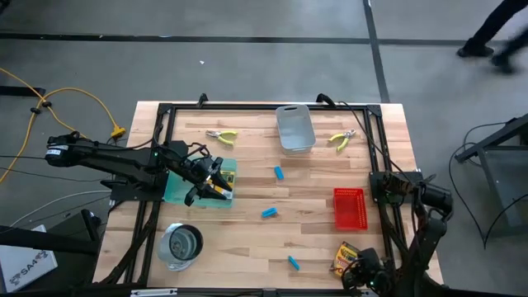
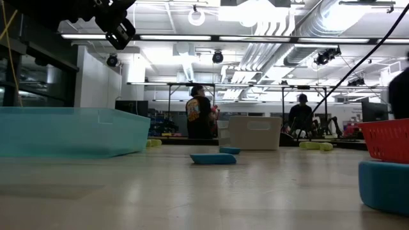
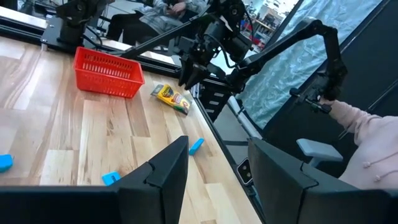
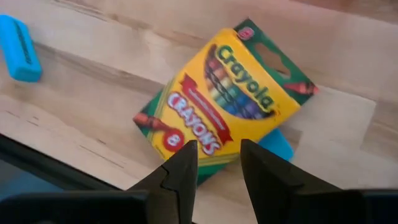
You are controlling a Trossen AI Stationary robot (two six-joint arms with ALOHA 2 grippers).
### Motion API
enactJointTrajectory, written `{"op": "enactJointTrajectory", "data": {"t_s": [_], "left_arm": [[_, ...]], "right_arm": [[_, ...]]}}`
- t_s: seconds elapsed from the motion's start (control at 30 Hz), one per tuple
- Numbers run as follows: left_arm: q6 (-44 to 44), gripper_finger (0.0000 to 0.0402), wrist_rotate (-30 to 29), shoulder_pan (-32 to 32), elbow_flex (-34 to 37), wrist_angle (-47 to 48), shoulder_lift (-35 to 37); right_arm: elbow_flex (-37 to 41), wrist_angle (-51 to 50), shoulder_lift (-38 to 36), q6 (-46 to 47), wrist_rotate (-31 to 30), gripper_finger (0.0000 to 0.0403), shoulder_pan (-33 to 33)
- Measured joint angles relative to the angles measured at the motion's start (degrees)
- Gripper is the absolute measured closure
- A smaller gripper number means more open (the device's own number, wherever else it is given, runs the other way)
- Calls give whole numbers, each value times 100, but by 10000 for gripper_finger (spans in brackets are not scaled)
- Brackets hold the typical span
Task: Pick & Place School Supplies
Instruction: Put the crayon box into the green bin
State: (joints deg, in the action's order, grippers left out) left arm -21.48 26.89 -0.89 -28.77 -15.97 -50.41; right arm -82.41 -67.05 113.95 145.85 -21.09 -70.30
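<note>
Since the right gripper (image 4: pixel 217 152) is hung just above the table's near right corner with its fingers parted to a narrow gap, nothing is held yet. The gap is judged to be set for the box's thin edge, not its broad face.

Directly under it, the yellow-and-green cardboard crayon box (image 4: pixel 224 99) is seen lying flat and face up, skewed to the wood grain, with the "Crayola Crayons" print legible. One corner is laid over a small light-blue block (image 4: pixel 277 144), so the box is probably tilted a little, and a rock or slide on contact is to be expected. A second light-blue block (image 4: pixel 18 46) is seen well apart on bare wood. The red plastic mesh basket (image 1: pixel 350 208) is set near the box, further up the table, and is likely the drop target.

The left gripper (image 3: pixel 219 142) is held partly open and empty, raised over the translucent teal tray (image 1: pixel 175 194) on the left side. More yellow-and-green crayon packaging (image 1: pixel 228 175) is seen there, though whether it is inside the tray or on its rim cannot be told.

Two yellow-green-handled pliers (image 1: pixel 221 136) are left lying either side of the grey plastic bin (image 1: pixel 295 128), far from both grippers.
</note>
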Motion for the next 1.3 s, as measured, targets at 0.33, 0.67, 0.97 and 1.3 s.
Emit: {"op": "enactJointTrajectory", "data": {"t_s": [0.33,0.67,0.97,1.3], "left_arm": [[-138,238,-117,0,2,-259,-2],[-414,238,-122,-9,2,-390,-54],[-695,238,205,-350,2,-873,-882],[-1556,238,590,-544,2,-2975,-2494]], "right_arm": [[-1,3,0,39,14,289,-89],[-2,0,0,117,503,289,-46],[-1,-4,0,115,492,289,35],[-1,-1,-1,102,454,289,175]]}}
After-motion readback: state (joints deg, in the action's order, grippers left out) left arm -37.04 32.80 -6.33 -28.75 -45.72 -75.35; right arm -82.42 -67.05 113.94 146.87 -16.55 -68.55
